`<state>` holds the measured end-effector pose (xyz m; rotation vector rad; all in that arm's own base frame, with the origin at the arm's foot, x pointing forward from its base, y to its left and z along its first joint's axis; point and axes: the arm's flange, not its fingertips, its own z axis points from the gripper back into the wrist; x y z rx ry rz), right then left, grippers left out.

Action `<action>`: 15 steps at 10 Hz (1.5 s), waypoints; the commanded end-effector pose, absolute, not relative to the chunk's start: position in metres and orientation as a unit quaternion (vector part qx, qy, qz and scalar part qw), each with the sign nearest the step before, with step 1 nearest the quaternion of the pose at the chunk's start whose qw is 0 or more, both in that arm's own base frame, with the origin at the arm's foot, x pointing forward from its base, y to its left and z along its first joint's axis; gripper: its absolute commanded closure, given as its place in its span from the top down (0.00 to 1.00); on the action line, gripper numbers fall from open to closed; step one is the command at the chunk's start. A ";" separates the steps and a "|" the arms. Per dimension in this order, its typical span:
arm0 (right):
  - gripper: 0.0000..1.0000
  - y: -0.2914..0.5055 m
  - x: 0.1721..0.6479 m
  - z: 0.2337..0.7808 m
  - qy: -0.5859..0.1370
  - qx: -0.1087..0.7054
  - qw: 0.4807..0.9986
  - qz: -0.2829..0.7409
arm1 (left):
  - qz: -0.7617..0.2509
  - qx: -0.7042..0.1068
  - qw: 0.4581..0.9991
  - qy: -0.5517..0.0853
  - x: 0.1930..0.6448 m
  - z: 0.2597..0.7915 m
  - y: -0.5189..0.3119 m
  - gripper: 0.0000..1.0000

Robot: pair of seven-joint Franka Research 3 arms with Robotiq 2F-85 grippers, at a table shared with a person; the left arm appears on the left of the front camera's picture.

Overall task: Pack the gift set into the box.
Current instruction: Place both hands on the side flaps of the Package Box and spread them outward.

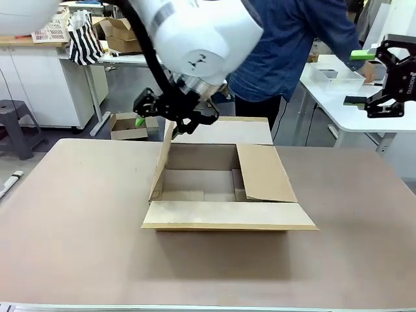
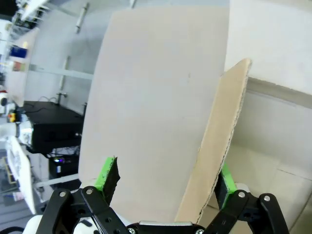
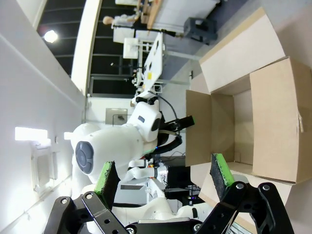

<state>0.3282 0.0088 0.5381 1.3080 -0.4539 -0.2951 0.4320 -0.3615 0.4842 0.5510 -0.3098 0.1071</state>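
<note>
Black, green-padded left gripper [image 1: 174, 120]: jaws spread wide, clamped on nothing. It straddles the top edge of the box's left flap [image 2: 214, 146]. In the left wrist view one pad sits just beside the flap's cut edge, whether touching cannot be told, and the other pad stands well clear.

Right gripper [image 1: 357, 78]: jaws wide apart, empty, raised off the table's right side, well apart from the box.

Box [image 1: 195, 185]: plain brown corrugated cardboard, mid-table [image 1: 78, 214], opening upward, long axis running left to right across the robot's front.
- Left flap: upright.
- Right flap [image 1: 263, 172]: tipped inward over part of the opening.
- Near flap [image 1: 227, 214]: folded out flat toward the robot.
- Far flap [image 1: 227, 132]: raised, leaning away from it.

Surroundings:
- Person [image 1: 292, 39] in a blue top beyond the far edge, leaning toward a white side table [image 1: 325, 104].
- Clear tub [image 1: 335, 75] on that side table.
- Small brown carton [image 1: 127, 127] on the floor behind the table.
</note>
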 end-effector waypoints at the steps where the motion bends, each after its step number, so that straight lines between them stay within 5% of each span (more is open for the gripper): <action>1: 1.00 0.010 0.332 0.538 -0.218 0.605 0.755 -0.126 | 0.036 0.213 0.967 -0.135 0.419 0.489 -0.330 1.00; 9: 1.00 0.010 0.332 0.538 -0.218 0.605 0.755 -0.126 | 0.062 0.000 0.994 -0.093 0.407 0.502 -0.205 1.00; 15: 1.00 0.010 0.332 0.538 -0.218 0.605 0.755 -0.126 | 0.005 -0.199 0.979 -0.045 0.420 0.455 -0.149 1.00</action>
